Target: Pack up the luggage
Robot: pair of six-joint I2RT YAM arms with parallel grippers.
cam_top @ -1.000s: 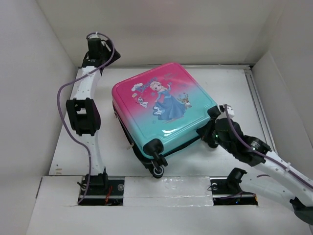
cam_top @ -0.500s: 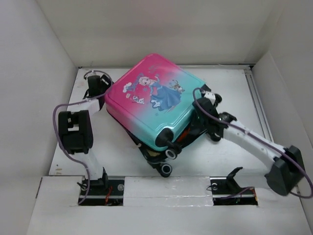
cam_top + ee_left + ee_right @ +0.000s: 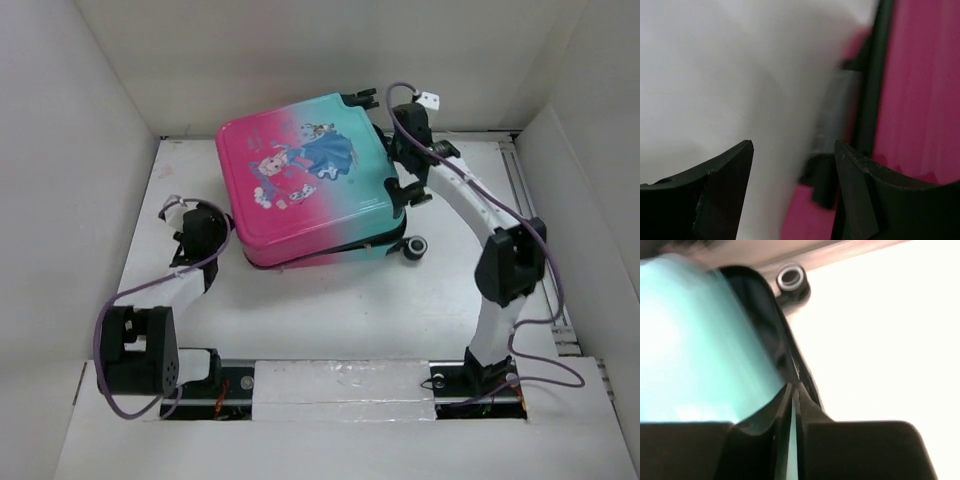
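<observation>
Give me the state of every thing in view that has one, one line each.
luggage: lying flat, printed shell up, halves together; whether it is zipped cannot be told.
left pincer: open, beside the pink edge, holding nothing.
right pincer: shut, at the turquoise end.

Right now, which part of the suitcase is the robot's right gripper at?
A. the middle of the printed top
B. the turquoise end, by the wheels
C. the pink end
B: the right gripper sits against the turquoise end of the luggage, with a wheel close by.
</observation>
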